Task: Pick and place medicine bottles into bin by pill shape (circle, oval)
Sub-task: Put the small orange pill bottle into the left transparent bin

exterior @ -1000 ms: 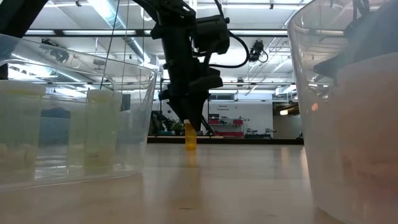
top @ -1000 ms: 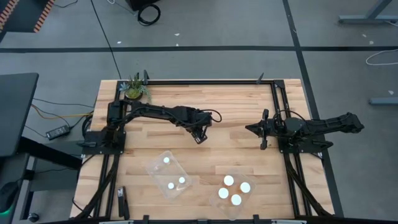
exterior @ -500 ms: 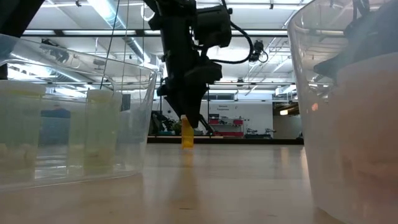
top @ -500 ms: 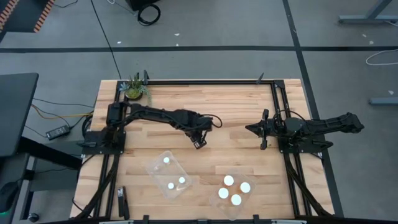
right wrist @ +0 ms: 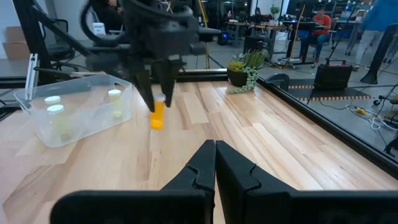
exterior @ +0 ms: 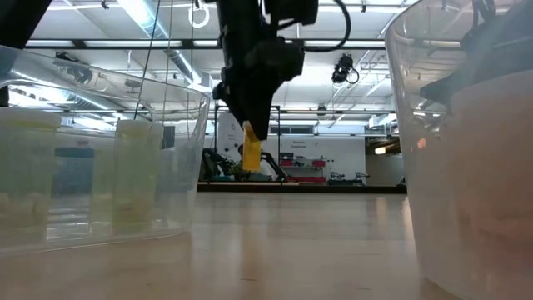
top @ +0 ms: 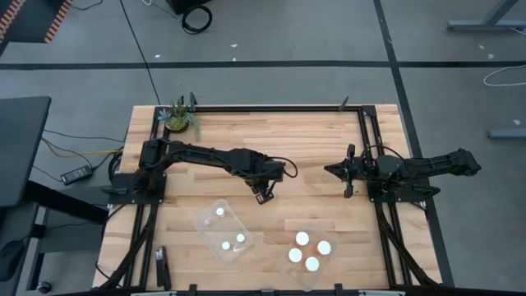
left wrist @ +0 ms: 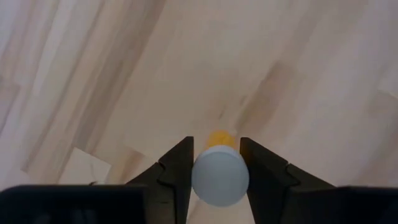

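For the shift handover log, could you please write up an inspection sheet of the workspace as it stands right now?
Surface: wooden table, bare across the middle.
Job's things: one medicine bottle in the left gripper, lifted off the table. Left clear tub shows three white caps, right clear tub shows four.
Clutter: potted plant at the far left corner.
Grippers: left gripper shut on the medicine bottle at its cap, mid-table. Right gripper shut, empty, waiting at the right side.
Cables: a black cable runs over the floor to the table; a coil lies beyond.
Surroundings: desks and people in the room behind.
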